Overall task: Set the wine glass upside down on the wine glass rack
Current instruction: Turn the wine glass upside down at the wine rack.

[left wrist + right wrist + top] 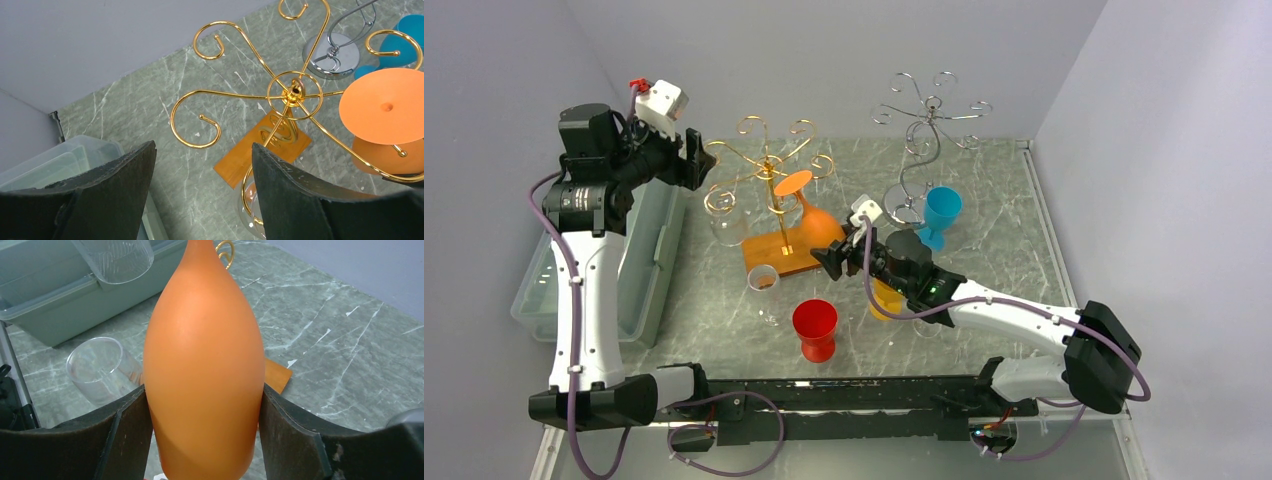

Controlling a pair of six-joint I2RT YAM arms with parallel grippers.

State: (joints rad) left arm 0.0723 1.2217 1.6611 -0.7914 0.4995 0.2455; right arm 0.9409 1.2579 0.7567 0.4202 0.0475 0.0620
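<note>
Top external: left gripper [696, 160] is raised beside the gold rack [769, 160], jaws apart and holding nothing. Right gripper [829, 256] reaches in from the right and clasps the bowl of the orange wine glass [817, 226]. The glass is inverted, foot uppermost, level with the rack's arms. The rack stands on a wooden base [776, 258]. A clear glass [764, 280] stands near the base. Red glass [814, 328] is upright at front. Yellow glass [884, 300] is partly under the right arm. Blue glass [941, 212] is next to the silver rack [929, 120]. Plastic bin [652, 265] is at left.

Left wrist: left gripper [202, 190] has both fingers [125, 185] wide apart, with nothing between them. The gold rack [292, 94] lies below. The orange wine glass [385, 107] shows its flat foot above one gold arm. I cannot tell whether the stem is seated in the hook.

Right wrist: right gripper [205, 400] has its fingers [125, 435] pressed on both sides of the orange wine glass [205, 365]. The clear glass [100, 369] stands on the table at left. Plastic bin [60, 310] is behind.
</note>
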